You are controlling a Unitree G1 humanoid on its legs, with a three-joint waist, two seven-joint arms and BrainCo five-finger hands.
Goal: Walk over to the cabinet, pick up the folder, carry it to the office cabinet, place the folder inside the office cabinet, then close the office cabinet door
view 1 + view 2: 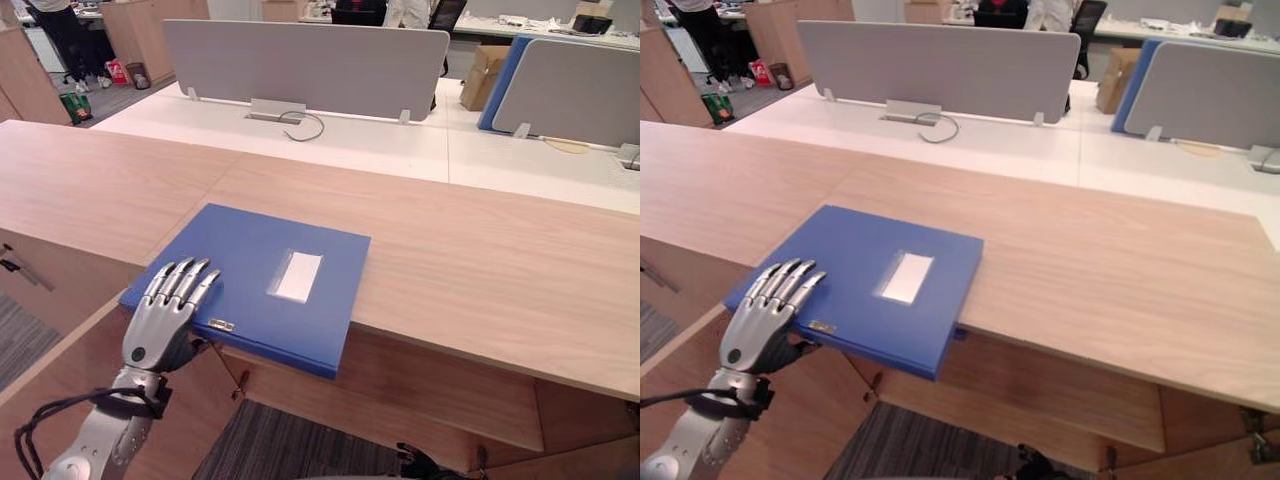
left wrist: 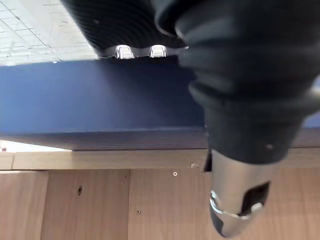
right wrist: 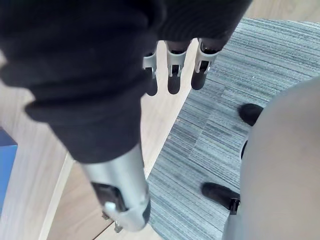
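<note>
A blue folder with a white label lies flat on the wooden cabinet top, its near spine jutting over the front edge. My left hand is at the folder's near left corner. Its fingers lie straight on the cover and its thumb reaches below the overhanging spine, apart from it. My right hand hangs low beside me over the carpet, fingers relaxed and holding nothing.
Behind the cabinet top stand white desks with grey divider screens. A cardboard box and more wooden cabinets are farther back, with a person standing at the far left. Grey carpet lies below the cabinet front.
</note>
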